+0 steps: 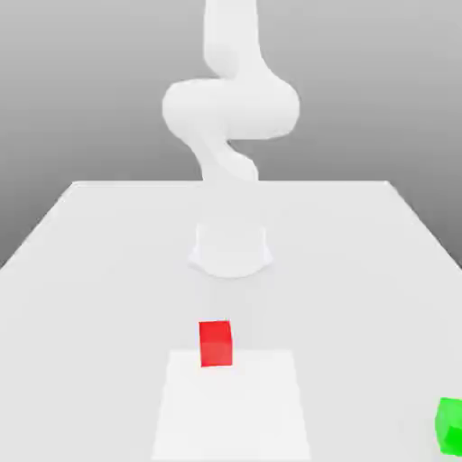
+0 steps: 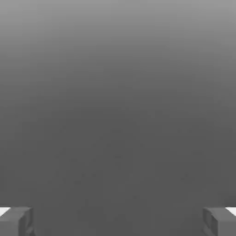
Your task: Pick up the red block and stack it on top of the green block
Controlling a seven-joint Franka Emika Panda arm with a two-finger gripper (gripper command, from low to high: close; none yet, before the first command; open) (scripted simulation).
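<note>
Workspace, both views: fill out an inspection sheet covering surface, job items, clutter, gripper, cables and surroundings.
Surface: broad white tabletop, with a brighter white rectangular patch in front of the arm base.
Job's things: small plain red cube at the patch's far edge, partly over it; small plain green cube off the patch, at the exterior view's right edge, cut by the frame. Not stacked.
Clutter: nothing seen.
Gripper: the two-finger gripper has its fingers wide apart, nothing between them.
Cables: nothing seen.
Surroundings: white robot arm rising from the table; plain grey backdrop.
</note>
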